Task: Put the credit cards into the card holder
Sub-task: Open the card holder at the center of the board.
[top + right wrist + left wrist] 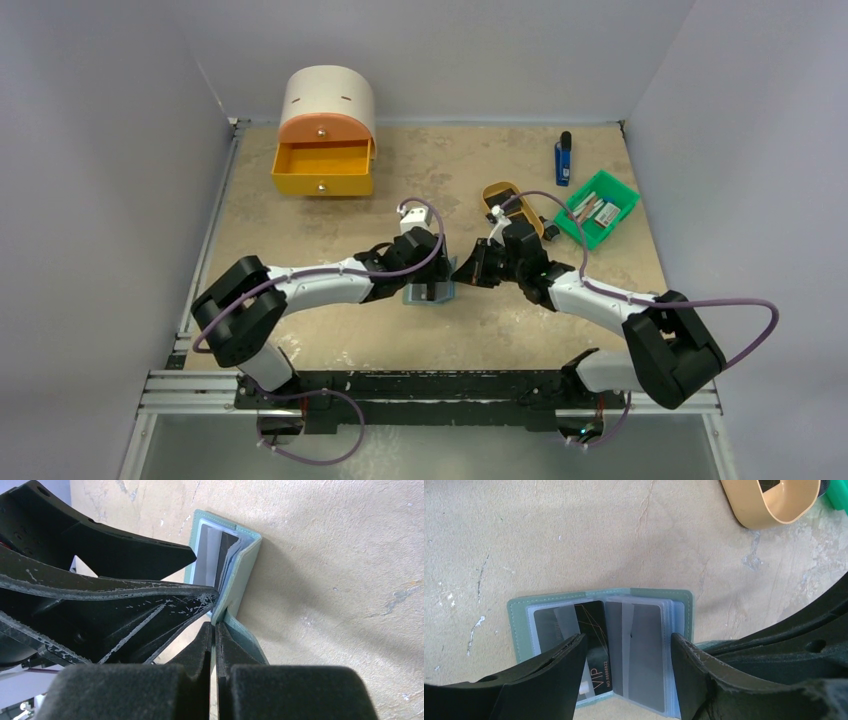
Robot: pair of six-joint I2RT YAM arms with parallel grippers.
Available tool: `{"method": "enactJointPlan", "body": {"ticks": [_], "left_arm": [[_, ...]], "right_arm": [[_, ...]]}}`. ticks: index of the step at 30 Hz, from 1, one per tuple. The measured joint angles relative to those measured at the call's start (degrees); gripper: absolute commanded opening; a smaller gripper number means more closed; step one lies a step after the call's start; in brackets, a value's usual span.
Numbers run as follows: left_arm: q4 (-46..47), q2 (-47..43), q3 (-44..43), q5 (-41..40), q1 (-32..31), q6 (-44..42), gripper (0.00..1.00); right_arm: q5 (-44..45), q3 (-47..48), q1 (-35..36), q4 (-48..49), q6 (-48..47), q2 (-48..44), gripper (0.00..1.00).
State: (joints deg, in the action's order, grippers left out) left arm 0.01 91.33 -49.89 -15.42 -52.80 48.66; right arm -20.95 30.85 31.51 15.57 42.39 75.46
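Note:
The card holder (651, 596) lies open on the table, grey-green with pale blue-grey pockets. A black credit card (594, 630) with "VIP" lettering sits in its left pocket, partly under the clear sleeve. My left gripper (628, 639) hangs open just above the holder. Its left finger (559, 670) is over the card's lower part and the other is by the right pockets, with nothing gripped between them. My right gripper (214, 628) is shut on the holder's side tab (242, 639), holding that edge of the card holder (246, 562) up. From above, both grippers meet at the card holder (415, 296).
A tan oval tray (497, 190) with something dark inside stands behind the right gripper, also seen as the tray (769, 515) in the left wrist view. A green bin (622, 192) and a blue stick (564, 158) lie at the back right. An orange drawer box (323, 150) stands open at the back left.

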Motion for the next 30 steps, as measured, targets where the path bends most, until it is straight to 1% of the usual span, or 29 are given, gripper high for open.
{"method": "enactJointPlan", "body": {"ticks": [3, 12, 20, 24, 30], "left_arm": [[-0.61, 0.94, -1.11, -0.07, 0.0, -0.28, 0.59], [-1.68, 3.58, -2.51, -0.96, 0.0, -0.46, 0.34], [-3.58, 3.58, -2.51, -2.97, 0.0, -0.74, 0.18], [-4.9, 3.58, -2.49, -4.22, 0.0, -1.38, 0.11], [-5.51, 3.37, -1.99, -5.7, 0.0, -1.75, 0.08]], "right_arm": [[0.0, 0.0, 0.02, -0.02, 0.0, 0.0, 0.0], [-0.11, 0.02, 0.81, -0.17, -0.02, 0.02, 0.0], [0.48, 0.07, 0.85, -0.66, -0.04, 0.0, 0.0], [1.11, 0.04, 0.85, -1.57, 0.0, -0.02, 0.0], [3.17, -1.01, 0.85, -2.08, 0.02, -0.04, 0.0]]}}
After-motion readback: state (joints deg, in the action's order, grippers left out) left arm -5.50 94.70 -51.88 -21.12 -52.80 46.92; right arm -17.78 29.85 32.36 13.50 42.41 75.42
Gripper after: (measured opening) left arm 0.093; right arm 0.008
